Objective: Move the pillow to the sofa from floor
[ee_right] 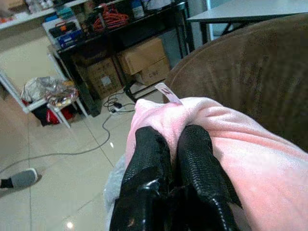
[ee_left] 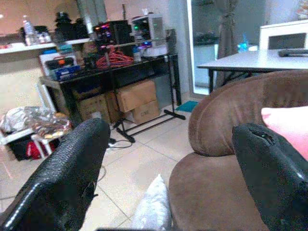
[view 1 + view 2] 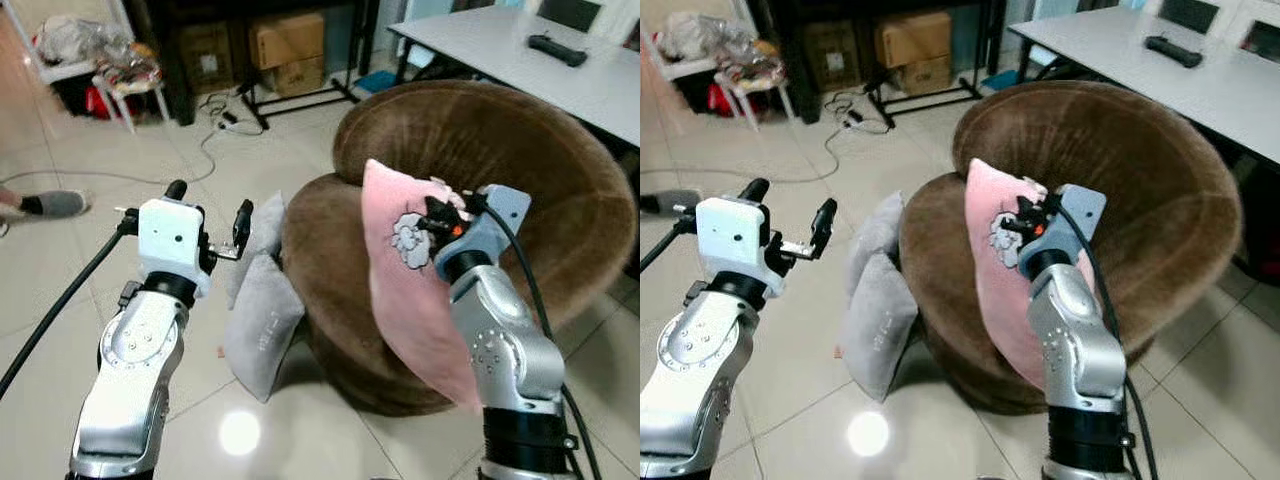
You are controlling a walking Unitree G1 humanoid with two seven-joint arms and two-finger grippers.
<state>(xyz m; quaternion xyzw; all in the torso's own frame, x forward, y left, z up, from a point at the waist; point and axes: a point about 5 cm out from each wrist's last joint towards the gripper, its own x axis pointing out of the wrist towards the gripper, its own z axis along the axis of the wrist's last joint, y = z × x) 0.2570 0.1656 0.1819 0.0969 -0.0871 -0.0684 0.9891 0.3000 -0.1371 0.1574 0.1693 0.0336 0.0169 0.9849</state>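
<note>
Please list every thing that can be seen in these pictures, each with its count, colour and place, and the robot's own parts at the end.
pink pillow: 1, pink with a sheep picture, held up over the sofa's front edge
grey pillows: 2, grey, on the floor, leaning on the sofa's left side
sofa: 1, brown, round, in front of the robot
table: 1, white, behind the sofa
dark object: 1, black, on the table; what it is I cannot tell
cardboard boxes: several, brown, under the black shelf at the back
cable: 1, grey, on the floor tiles
shoe: 1, grey, a person's foot at the far left
left gripper: 1, black fingers, open, raised beside the grey pillows
right gripper: 1, black fingers, shut on the pink pillow's top edge
</note>
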